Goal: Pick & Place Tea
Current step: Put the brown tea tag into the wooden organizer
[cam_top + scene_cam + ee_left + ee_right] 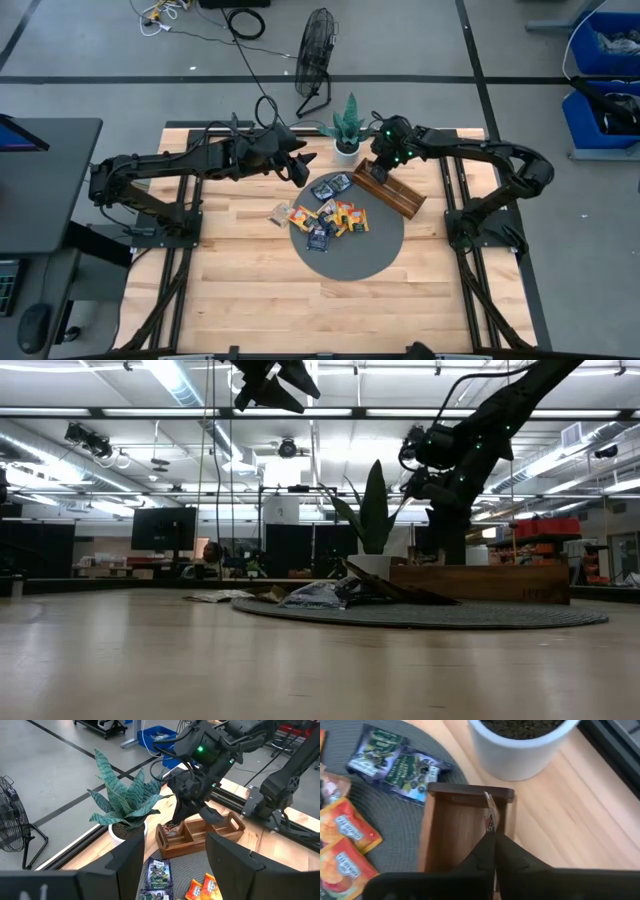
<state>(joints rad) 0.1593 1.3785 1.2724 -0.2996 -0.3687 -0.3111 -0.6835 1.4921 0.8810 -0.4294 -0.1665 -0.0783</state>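
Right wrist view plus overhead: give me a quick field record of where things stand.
right gripper: jaws shut on a sachet, held edge-on in the end compartment of the wooden tray
left gripper: jaws open, empty, raised beside the mat
loose sachets: piled on the round grey mat, blue ones nearest the tray
potted plant: behind the tray's end

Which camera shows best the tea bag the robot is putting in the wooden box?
The right wrist view: the right gripper pinches the sachet edge-on over the wooden tray. The left wrist view shows it small; the high and low views hide it.
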